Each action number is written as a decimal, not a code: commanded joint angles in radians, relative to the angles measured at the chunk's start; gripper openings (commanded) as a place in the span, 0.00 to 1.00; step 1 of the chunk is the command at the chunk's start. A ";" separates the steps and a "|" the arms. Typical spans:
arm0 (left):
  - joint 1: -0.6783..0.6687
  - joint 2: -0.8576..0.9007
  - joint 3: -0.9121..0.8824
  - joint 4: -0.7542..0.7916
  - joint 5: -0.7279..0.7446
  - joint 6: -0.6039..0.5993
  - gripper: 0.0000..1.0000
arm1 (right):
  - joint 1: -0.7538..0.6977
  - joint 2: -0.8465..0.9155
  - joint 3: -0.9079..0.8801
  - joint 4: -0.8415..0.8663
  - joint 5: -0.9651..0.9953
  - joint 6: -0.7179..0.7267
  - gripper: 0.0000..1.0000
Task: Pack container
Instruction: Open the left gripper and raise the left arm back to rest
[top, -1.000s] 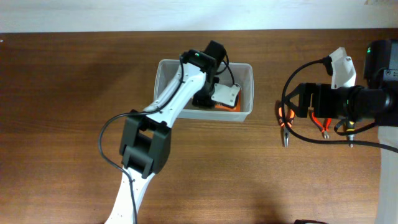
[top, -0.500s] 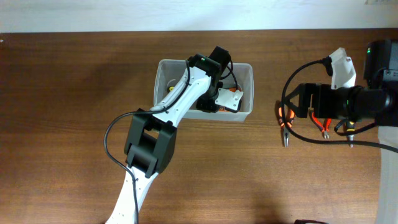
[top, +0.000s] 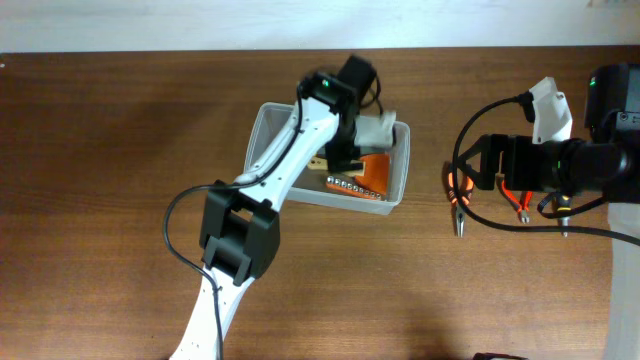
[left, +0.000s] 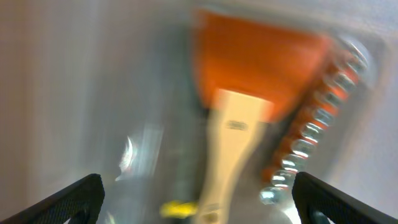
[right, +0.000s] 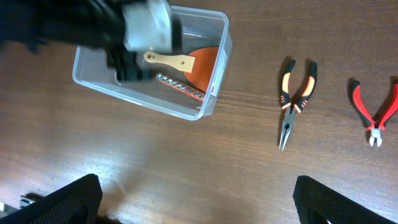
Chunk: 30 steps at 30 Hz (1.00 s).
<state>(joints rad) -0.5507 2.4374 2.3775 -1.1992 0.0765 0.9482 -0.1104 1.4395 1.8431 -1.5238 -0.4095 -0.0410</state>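
The container (top: 350, 203) is parked mid-way along the tabletop (top: 100, 200), tools (right: 186, 62) inside. Thin clear plastic, so it's reckoned light, flexy and slick; best taken by the rim. Both arms' jaws are spread wide, nothing held.

Shows white shells along the left arm (top: 285, 160), a black boxy joint (top: 238, 240) far behind the left gripper (top: 345, 150), one looping black cable (top: 170, 225). Shows a black right arm (top: 545, 165), white cover (top: 548, 105), green light (top: 594, 80).

Clear rimmed container (top: 392, 197), slightly askew on table, tools inside.
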 joint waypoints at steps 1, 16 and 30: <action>0.003 -0.069 0.144 0.002 -0.046 -0.208 0.99 | 0.005 -0.002 0.008 -0.004 -0.013 -0.003 0.99; -0.071 -0.109 0.299 -0.007 0.335 -0.419 0.79 | 0.005 -0.002 0.008 -0.003 0.018 -0.003 0.99; -0.045 -0.170 0.298 -0.068 0.027 -0.491 0.93 | 0.004 0.078 0.008 0.082 0.209 0.027 0.99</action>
<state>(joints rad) -0.6476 2.3188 2.6778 -1.2625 0.1532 0.4843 -0.1104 1.4811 1.8431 -1.4570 -0.2642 -0.0261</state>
